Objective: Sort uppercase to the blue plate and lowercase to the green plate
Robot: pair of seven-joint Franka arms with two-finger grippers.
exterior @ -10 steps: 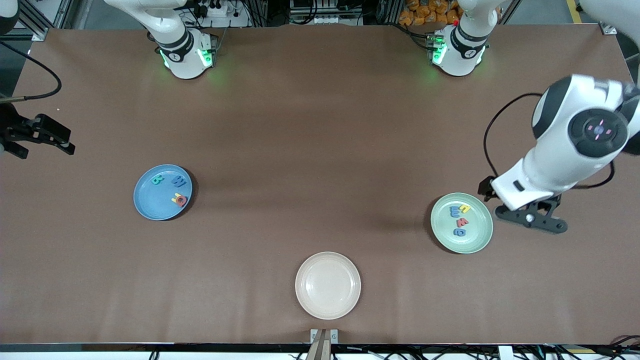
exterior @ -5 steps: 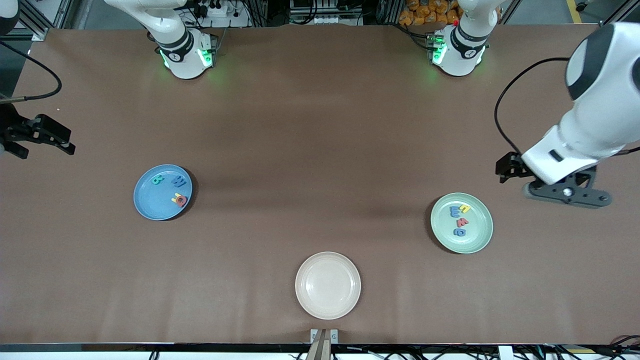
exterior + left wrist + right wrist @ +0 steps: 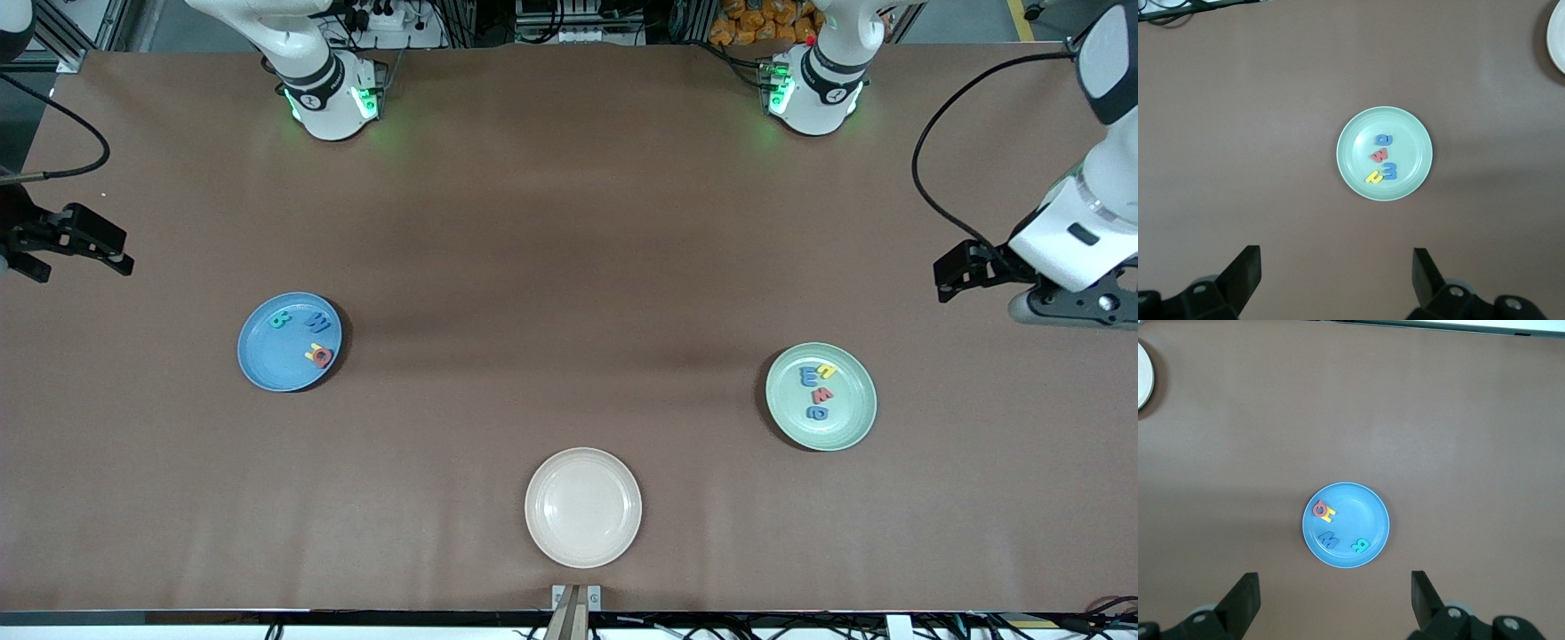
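Note:
The blue plate (image 3: 267, 366) lies toward the right arm's end of the table. It holds the uppercase letters: teal R (image 3: 281, 318), blue W (image 3: 317, 323), red Q (image 3: 323, 358) and yellow H (image 3: 310, 355). The green plate (image 3: 846, 428) lies toward the left arm's end and holds the lowercase letters: yellow h (image 3: 827, 371), blue m (image 3: 809, 378), red w (image 3: 822, 396) and blue a (image 3: 816, 412). My left gripper (image 3: 1337, 273) hangs open and empty high over bare table beside the green plate (image 3: 1355, 173). My right gripper (image 3: 1335, 600) waits open and empty high above the table near the blue plate (image 3: 1368, 510).
An empty cream plate (image 3: 582, 507) sits near the table's front edge, between the two coloured plates. The arms' bases (image 3: 333, 98) stand along the edge farthest from the front camera. The brown table (image 3: 551, 293) is bare between the plates.
My left arm has lifted away from beside the green plate and swung out toward its end of the table, gripper still open. The right arm and all letters have stayed put.

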